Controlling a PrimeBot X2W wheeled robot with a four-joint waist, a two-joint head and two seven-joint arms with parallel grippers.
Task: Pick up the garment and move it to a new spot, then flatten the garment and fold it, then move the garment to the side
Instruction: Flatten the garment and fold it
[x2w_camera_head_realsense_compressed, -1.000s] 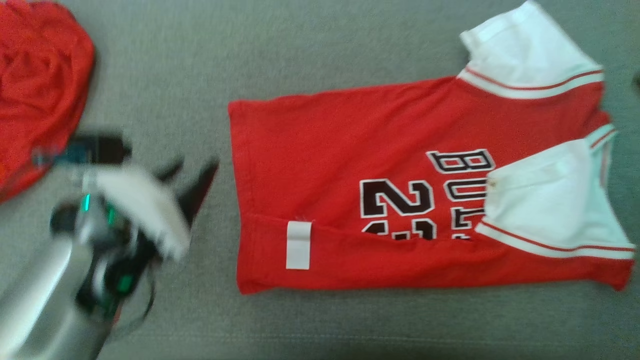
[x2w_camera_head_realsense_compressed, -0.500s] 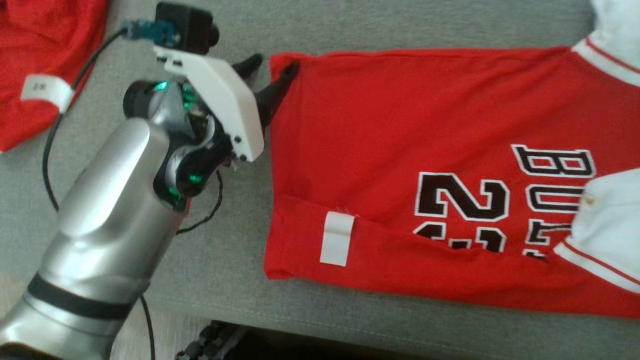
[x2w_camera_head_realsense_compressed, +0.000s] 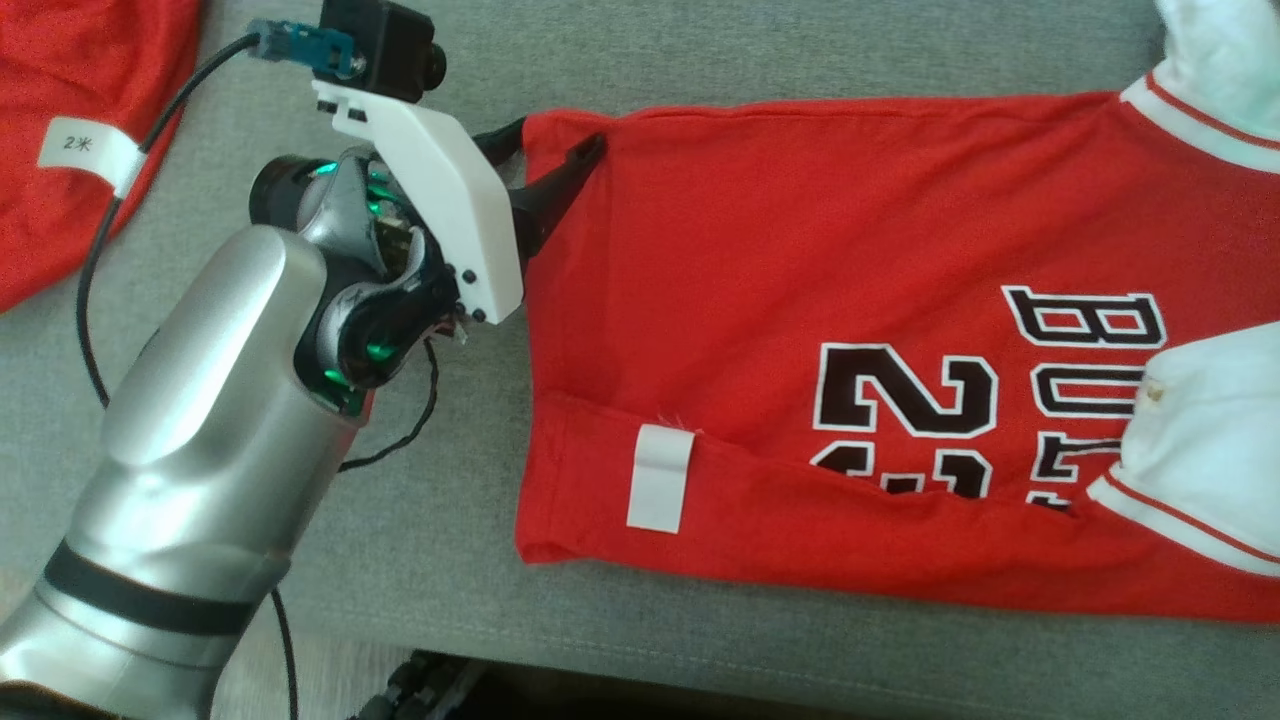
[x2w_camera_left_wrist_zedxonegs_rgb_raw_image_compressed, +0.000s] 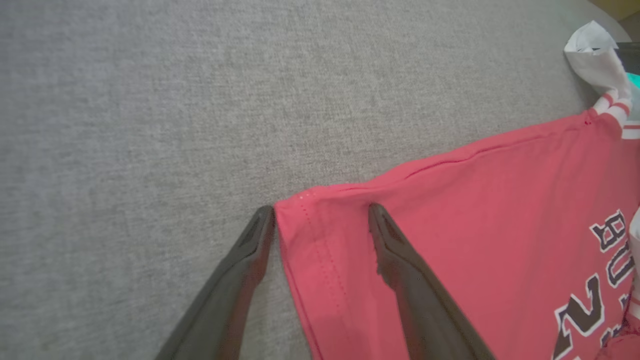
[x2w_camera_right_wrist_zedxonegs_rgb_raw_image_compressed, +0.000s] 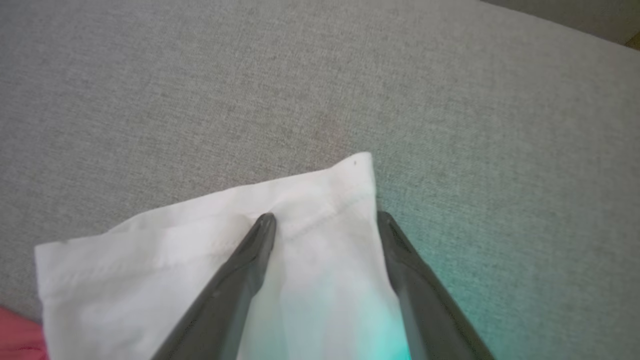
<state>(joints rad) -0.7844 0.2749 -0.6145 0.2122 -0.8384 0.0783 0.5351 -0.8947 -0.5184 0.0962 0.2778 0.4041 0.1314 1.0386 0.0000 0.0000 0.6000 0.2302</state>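
Observation:
The garment (x2w_camera_head_realsense_compressed: 760, 260) is a red jersey with black lettering and white sleeves, lying on the grey cushion with its near side folded over the front. My left gripper (x2w_camera_head_realsense_compressed: 555, 140) stands open at its far hem corner. In the left wrist view that gripper (x2w_camera_left_wrist_zedxonegs_rgb_raw_image_compressed: 320, 210) straddles the corner, with one finger on the red cloth (x2w_camera_left_wrist_zedxonegs_rgb_raw_image_compressed: 450, 210) and the other on the bare grey beside it. My right gripper (x2w_camera_right_wrist_zedxonegs_rgb_raw_image_compressed: 325, 216) is open over the corner of a white sleeve (x2w_camera_right_wrist_zedxonegs_rgb_raw_image_compressed: 310, 195), one finger on the sleeve and one just off its edge. Neither holds anything.
A second red garment (x2w_camera_head_realsense_compressed: 60, 80) lies at the far left. The grey cushion (x2w_camera_head_realsense_compressed: 700, 50) ends at a front edge along the bottom, with a dark object (x2w_camera_head_realsense_compressed: 420, 690) below it. A black cable (x2w_camera_head_realsense_compressed: 95, 300) trails beside my left arm.
The head camera has shifted, so the jersey sits differently in view. My left arm has gone from beside the hem's middle up to its far corner, jaws still open.

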